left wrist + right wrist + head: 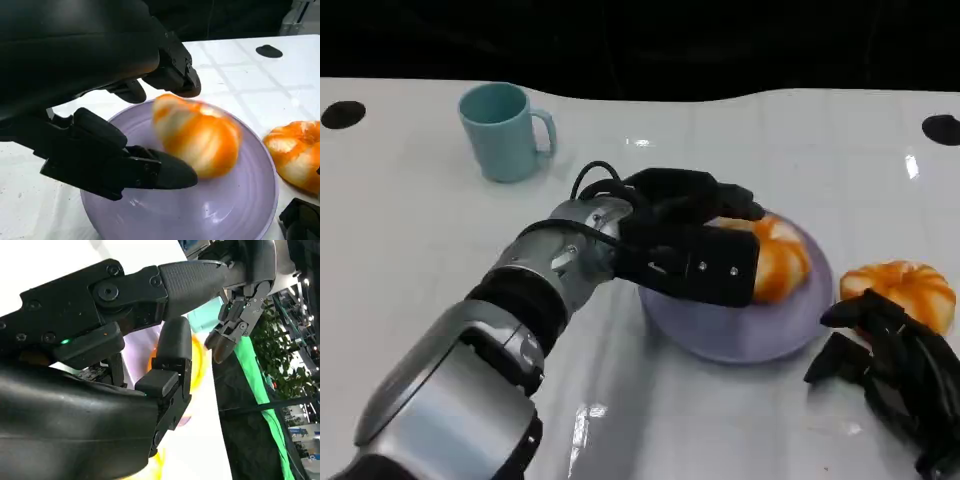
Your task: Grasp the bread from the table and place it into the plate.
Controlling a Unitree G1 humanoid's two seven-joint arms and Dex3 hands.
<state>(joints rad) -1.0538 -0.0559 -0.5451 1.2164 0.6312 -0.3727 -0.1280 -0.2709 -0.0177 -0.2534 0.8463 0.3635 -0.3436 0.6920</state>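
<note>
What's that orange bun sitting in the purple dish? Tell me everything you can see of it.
The bread in the plate is a rounded roll, orange with pale cream streaks, soft-looking and glossy. It lies inside the lavender plate, toward the far rim. The left hand's black fingers reach on either side of it; whether they touch it is unclear, as the roll looks slightly blurred.

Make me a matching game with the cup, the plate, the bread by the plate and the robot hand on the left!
Things:
1. cup
2. plate
3. loose bread
4. left robot hand

Descriptions:
A. pale purple, with a bread in it
B. black, fingers around the bread over the plate
C. light blue, standing upright at the far side of the table
D. orange and white, lying on the table beside the plate

Pairs: 1-C, 2-A, 3-D, 4-B
</note>
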